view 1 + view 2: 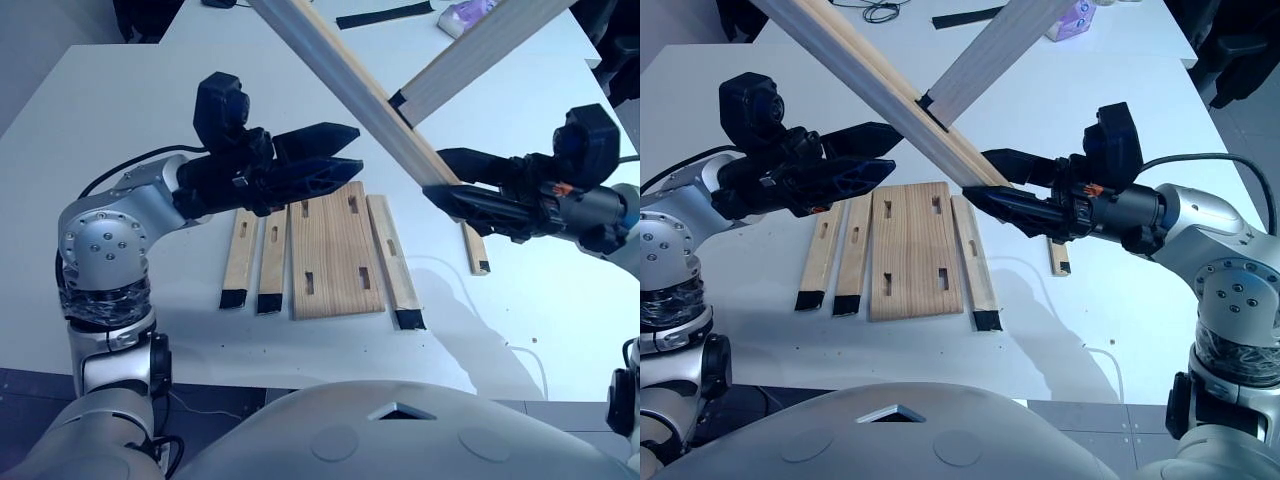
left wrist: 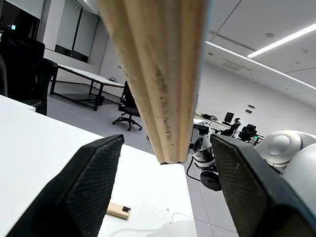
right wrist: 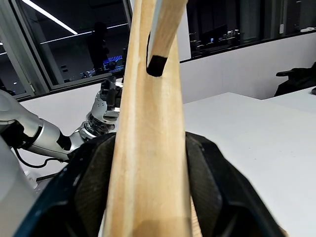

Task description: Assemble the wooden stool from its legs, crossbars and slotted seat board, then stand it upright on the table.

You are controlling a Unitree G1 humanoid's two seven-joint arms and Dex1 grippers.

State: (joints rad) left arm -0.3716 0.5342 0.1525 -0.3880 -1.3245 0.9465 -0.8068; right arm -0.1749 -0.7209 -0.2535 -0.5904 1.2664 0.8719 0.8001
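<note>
Liable to pivot or slip if jolted: gripped only near the lower end, with most of the long leg (image 1: 370,100) and its joined crossbar (image 1: 480,50) levering out overhead. Joint also at risk of working loose if squeezed off-centre by the left jaws. Right jaws clamped on the leg, forearm stretched inward above the counter (image 1: 100,120). Left jaws spread wide, raised level, pointed at the leg's lower end, apart from it. Seat board (image 1: 335,250) flat below, among loose bars (image 1: 272,260).

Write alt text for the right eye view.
The right end effector clamps a long leg above the table, a crossbar joined to it. The open left end effector hangs alongside; the seat board lies flat below.
</note>
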